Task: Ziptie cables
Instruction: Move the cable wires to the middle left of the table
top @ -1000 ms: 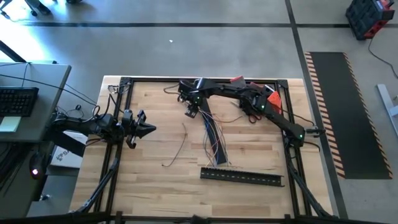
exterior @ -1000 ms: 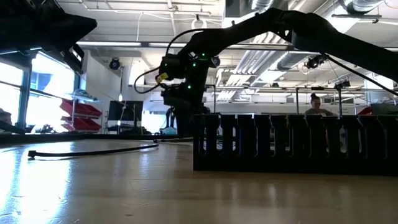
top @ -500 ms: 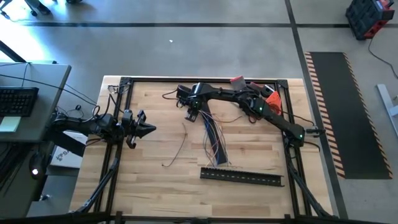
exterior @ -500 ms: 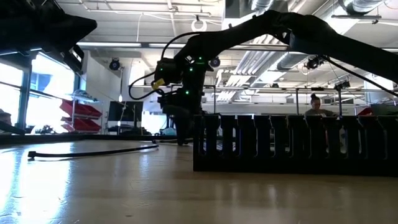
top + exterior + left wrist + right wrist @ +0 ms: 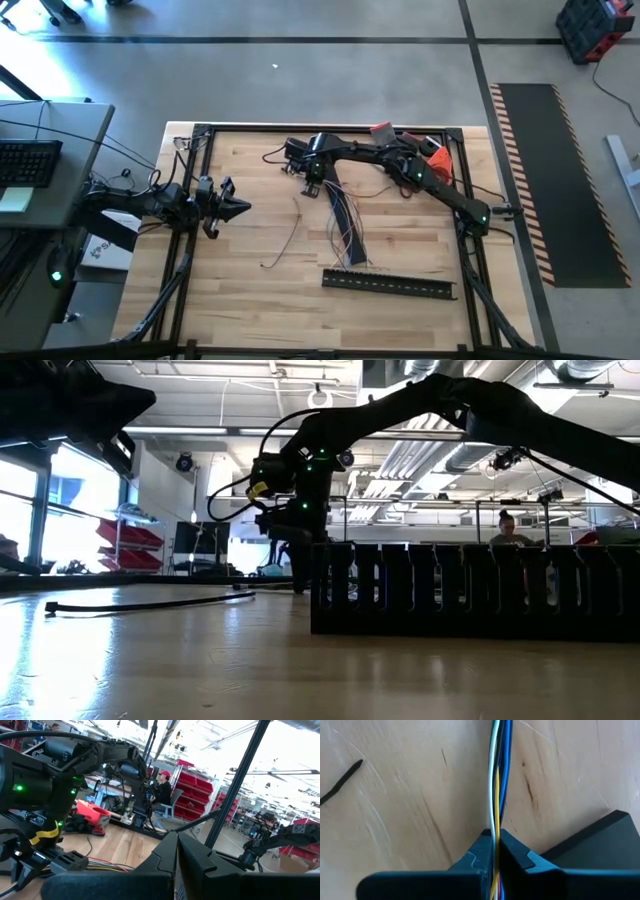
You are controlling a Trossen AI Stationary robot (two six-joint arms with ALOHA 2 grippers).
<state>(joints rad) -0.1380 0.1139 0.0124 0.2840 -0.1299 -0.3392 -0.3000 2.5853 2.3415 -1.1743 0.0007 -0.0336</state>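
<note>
The cables [image 5: 343,225], a loose bunch of thin dark, blue and whitish wires, lie on the wooden table from its far middle toward the black slotted rail [image 5: 390,285]. My right gripper [image 5: 314,183] points down at their far end and is shut on them; in the right wrist view white, yellow and blue cables [image 5: 499,770] run out from between its fingers. My left gripper [image 5: 240,208] waits shut above the table's left edge, touching nothing. My right gripper pinches several cables together near their far end [image 5: 496,817] between its two fingers [image 5: 475,855]. It comes from above, pointing down, with the fingers across the bunch. The cables run on flat along the table toward the rail.
The rail [image 5: 470,590] lies across the near part of the table, in front of the low camera. A single black zip tie lies on the wood left of the bunch. An orange-handled tool [image 5: 435,158] sits at the far right.
My right gripper has stayed over the cables' far end and has shut its fingers on them. The cables lie where they were.
</note>
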